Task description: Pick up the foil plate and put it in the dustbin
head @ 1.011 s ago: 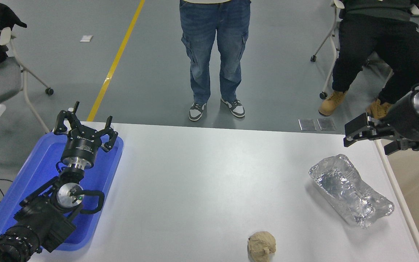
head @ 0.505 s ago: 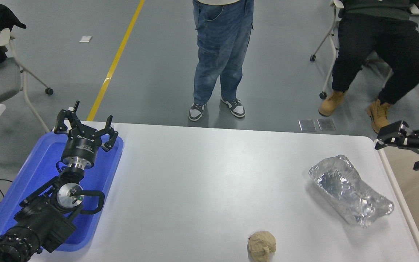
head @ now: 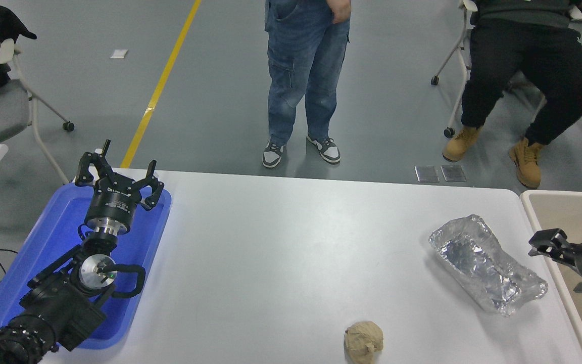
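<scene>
Over at the left, the left pincer (head: 119, 177) hangs above the far end of the blue tray (head: 33, 263), its fingers spread wide and holding nothing. Across the white counter (head: 271, 253), a tan paper ball (head: 364, 342) sits near the near edge, left of the foil plate and nearer the camera. And there's the foil plate (head: 488, 265), lying crumpled and slantwise on the counter, just left of the dustbin (head: 556, 194), untouched. Right of the foil plate, the right pincer (head: 548, 243) pokes in from the right edge above the dustbin's rim, tip aimed toward the plate and apart from it; its fingers are spread wide open.
</scene>
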`<state>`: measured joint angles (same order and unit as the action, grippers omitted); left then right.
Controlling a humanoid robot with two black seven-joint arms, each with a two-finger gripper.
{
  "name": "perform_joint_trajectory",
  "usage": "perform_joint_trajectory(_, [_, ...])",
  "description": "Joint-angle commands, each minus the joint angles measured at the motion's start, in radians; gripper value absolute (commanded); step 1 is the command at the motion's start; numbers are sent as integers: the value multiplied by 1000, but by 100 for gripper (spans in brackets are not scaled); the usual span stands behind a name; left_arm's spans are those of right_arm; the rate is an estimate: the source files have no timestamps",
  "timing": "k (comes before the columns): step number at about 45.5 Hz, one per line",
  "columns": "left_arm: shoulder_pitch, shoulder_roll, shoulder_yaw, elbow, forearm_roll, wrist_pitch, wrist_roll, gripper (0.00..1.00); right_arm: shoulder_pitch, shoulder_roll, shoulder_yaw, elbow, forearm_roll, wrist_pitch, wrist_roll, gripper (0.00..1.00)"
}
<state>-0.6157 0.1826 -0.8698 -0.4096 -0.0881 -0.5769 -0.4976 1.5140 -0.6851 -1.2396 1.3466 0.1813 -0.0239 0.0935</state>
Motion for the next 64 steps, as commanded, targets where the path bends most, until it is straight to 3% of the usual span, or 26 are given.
perform_joint_trajectory(1, [-1, 0, 0, 0, -1, 0, -1, 100, -208, -4, 186, -60, 6, -122, 2, 99])
perform_joint_trajectory(18, [1, 0, 0, 0, 1, -1, 1, 100, -362, 4, 282, -118, 4, -177, 9, 97])
perform_joint_trajectory(37, [-1, 0, 0, 0, 1, 0, -1, 100, -420, 13, 359, -136, -3, -320, 11, 86])
perform_joint_trajectory(49, [-1, 0, 0, 0, 1, 0, 1, 100, -440, 94, 370, -181, -10, -387, 11, 79])
perform_joint_trajectory(52, [1, 0, 0, 0, 1, 0, 1, 100, -456, 111, 376, -193, -10, -399, 11, 71])
perform_joint_trajectory(55, [1, 0, 0, 0, -1, 0, 1, 100, -472, 119, 393, -195, -11, -410, 11, 55])
perform_joint_trajectory(58, [1, 0, 0, 0, 1, 0, 1, 100, -485, 124, 405, -195, -13, -416, 12, 46])
perform_joint_trajectory(64, [1, 0, 0, 0, -1, 0, -1, 100, -488, 133, 408, -195, -13, -438, 18, 42])
